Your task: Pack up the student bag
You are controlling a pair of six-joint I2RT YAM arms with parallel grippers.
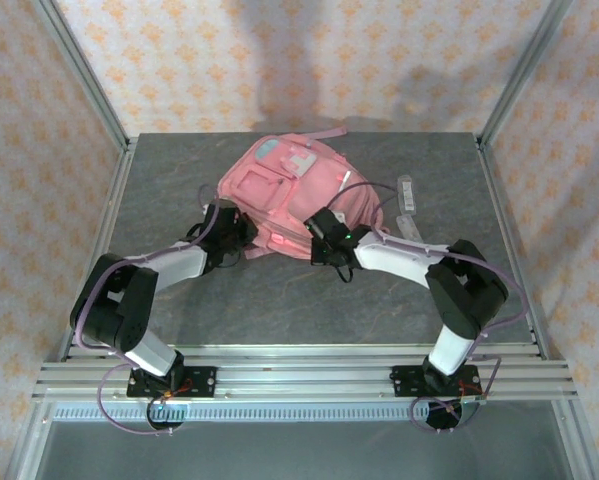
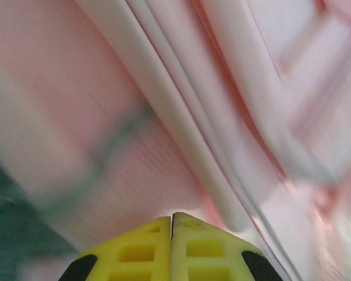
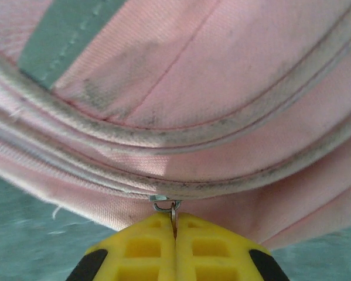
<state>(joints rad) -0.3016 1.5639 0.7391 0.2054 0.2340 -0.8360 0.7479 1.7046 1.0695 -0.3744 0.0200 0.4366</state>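
Note:
The student bag [image 1: 289,185], a pink backpack with front pockets and a light-blue patch, lies at the back middle of the grey table [image 1: 279,300]. My left gripper [image 1: 241,235] is at the bag's near-left edge. In the left wrist view its yellow fingers are shut tip to tip [image 2: 171,215] right against blurred pink fabric [image 2: 163,117], with nothing visible between them. My right gripper [image 1: 321,238] is at the bag's near-right edge. In the right wrist view it [image 3: 175,218] is shut on a small metal zipper pull [image 3: 174,207] hanging from the bag's dirty piped seam [image 3: 181,137].
Two clear plastic items [image 1: 407,192] [image 1: 409,228] lie on the table just right of the bag. Aluminium posts stand at the back corners [image 1: 504,100], and a rail [image 1: 299,375] runs along the near edge. Bare grey table lies in front of the bag.

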